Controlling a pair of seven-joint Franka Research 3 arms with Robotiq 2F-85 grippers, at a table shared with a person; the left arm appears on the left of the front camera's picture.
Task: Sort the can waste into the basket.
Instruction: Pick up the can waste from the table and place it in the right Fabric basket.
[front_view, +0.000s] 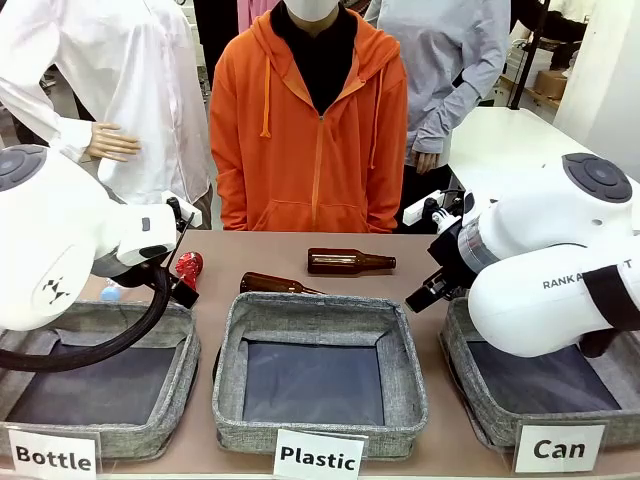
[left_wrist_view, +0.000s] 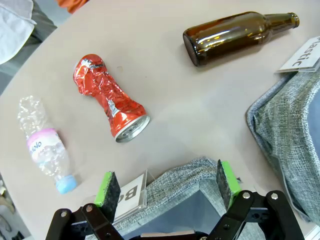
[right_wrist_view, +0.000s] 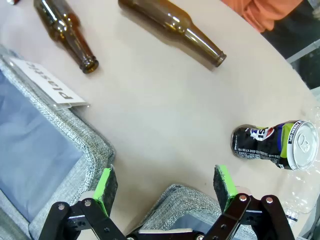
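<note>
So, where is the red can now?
In the left wrist view the red can lies at the left of the table, between a clear plastic bottle and a brown bottle, beyond the Bottle basket.

Red can (left_wrist_view: 111, 100) crushed, on side; black-blue can (right_wrist_view: 270, 145) on side; basket (front_view: 468, 380) upright.

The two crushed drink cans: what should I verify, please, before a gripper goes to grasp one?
1. Left gripper open, nothing between pads: ok.
2. Right gripper open, nothing held: ok.
3. Crushed red metal can lies free on the table: ok.
4. Black-and-blue metal can lies on its side, apart from the brown glass bottles: ok.
5. Grey woven basket labelled "Can" upright, top open: ok.
6. Basket's inside free: cannot tell, right arm hides part.
</note>
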